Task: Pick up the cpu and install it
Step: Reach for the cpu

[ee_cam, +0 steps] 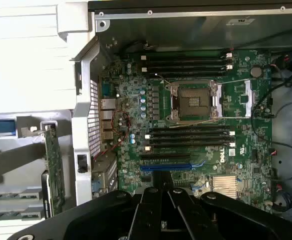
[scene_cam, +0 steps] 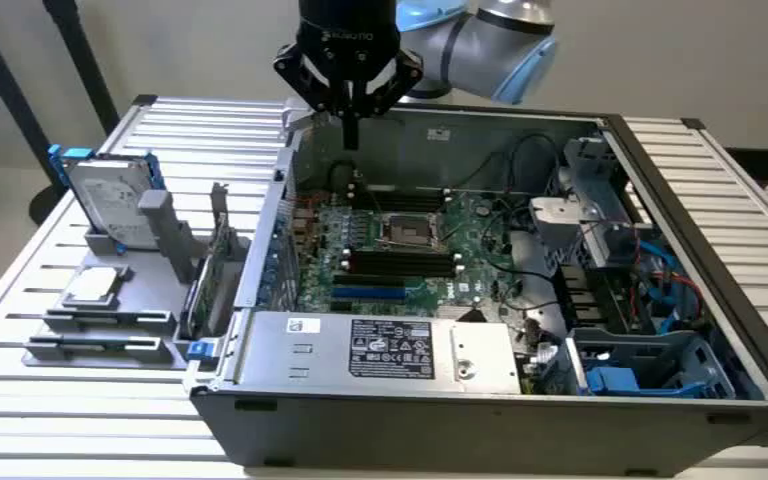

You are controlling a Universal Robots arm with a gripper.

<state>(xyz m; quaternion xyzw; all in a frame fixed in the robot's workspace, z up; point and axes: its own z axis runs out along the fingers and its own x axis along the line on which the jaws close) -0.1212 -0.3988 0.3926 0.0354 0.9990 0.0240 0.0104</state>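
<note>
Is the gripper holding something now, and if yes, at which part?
Nothing is held. The gripper hangs shut and empty above the computer case, and the cpu lies on the grey rack beside it.

The arm (scene_cam: 498, 35) is noted as rounded silver-grey joints, closed off with light-blue caps (scene_cam: 520, 68). The gripper (scene_cam: 351, 138) is recorded as black throughout: a blocky body marked with a line of small white lettering (scene_cam: 351, 36), angled linkages (scene_cam: 297, 70) at either side, and slim dark fingers (scene_cam: 352, 122). In the wrist view its housing (ee_cam: 110, 215) is seen as glossy black plates with raised ribs, fastened by several round screw heads (ee_cam: 207, 196).
</note>
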